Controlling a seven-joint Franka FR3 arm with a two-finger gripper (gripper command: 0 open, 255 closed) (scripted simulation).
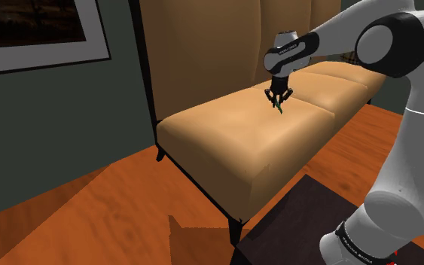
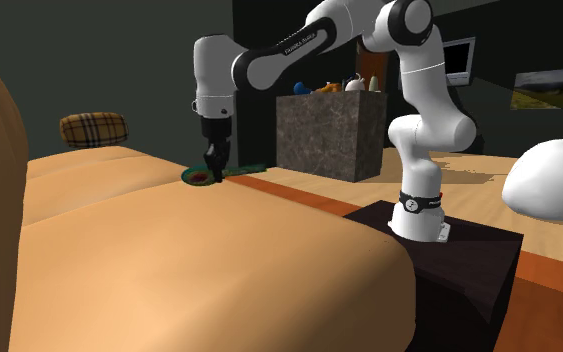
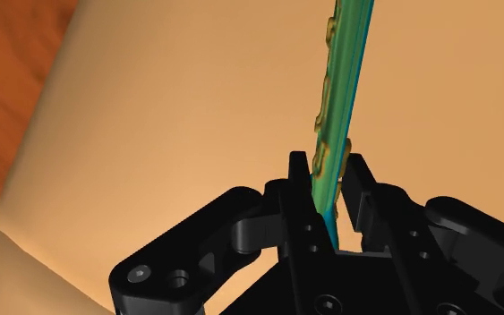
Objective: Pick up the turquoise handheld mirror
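Tan sofa (image 1: 225, 143); turquoise mirror (image 3: 341, 80) in hand (image 3: 328, 170)

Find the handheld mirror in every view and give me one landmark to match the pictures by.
Shoulder view: the mirror is a green sliver under the gripper, right of centre, over the sofa seat.
Second exterior view: left of centre, at the gripper's tip.
Wrist view: edge-on, clasped between the fingers.
Shared landmark: the tan sofa seat beneath it.

Pale lettering on two dark bands of the arm (image 2: 431, 120) is too small to read.
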